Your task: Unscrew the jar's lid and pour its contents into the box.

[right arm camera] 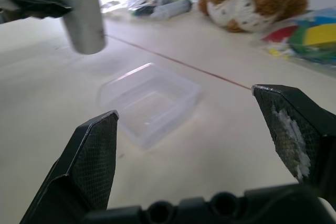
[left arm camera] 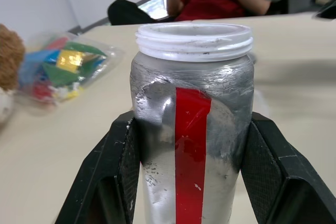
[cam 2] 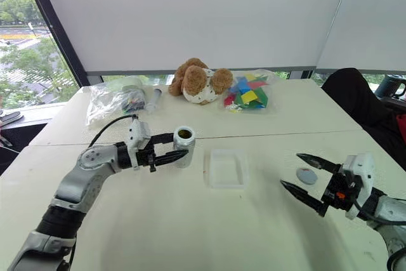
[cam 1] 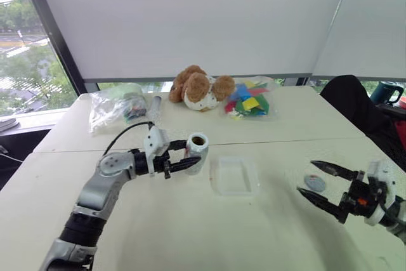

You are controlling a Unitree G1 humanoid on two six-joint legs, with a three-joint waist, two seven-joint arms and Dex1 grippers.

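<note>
Head view: left gripper clamps the open jar mid-desk beside the box, lid by the right gripper, jaws apart; left wrist view: dented foil skin looks light, slick, so hold mid-body.

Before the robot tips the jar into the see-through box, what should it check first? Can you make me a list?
1. Lid off the jar: ok, it lies on the table.
2. Left pincer shut on the jar: ok.
3. Box open and free: ok.
4. Jar over the box: not ok, it is held beside it.
5. Right pincer out of the way: ok, open, away from the box.
6. Beans inside: cannot tell.
</note>
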